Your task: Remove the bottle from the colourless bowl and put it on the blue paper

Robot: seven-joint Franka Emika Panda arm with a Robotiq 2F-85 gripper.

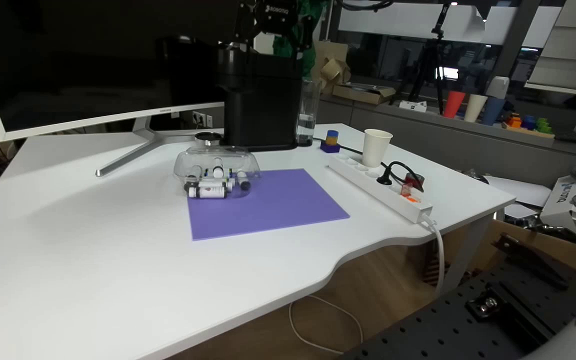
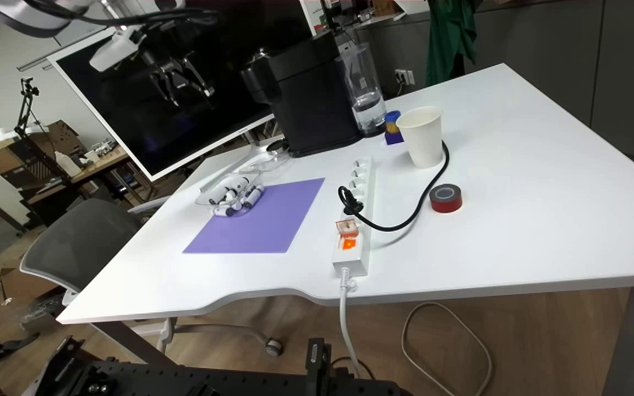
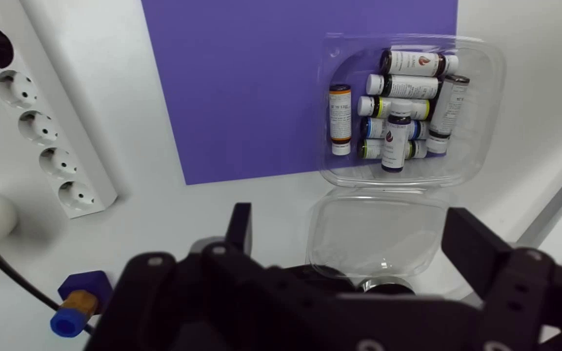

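Jaws spread wide, nothing between them: my gripper (image 3: 349,229) hangs higher than the colourless bowl (image 3: 478,141) and apart from it, presumably so I can look in before reaching. Inside the bowl, one bottle (image 3: 395,144) lies across other bottles (image 3: 375,148), likely the easiest grasp; which one is meant I can't tell. The blue paper (image 3: 242,97) runs partly under the bowl, perhaps to keep the carry short.
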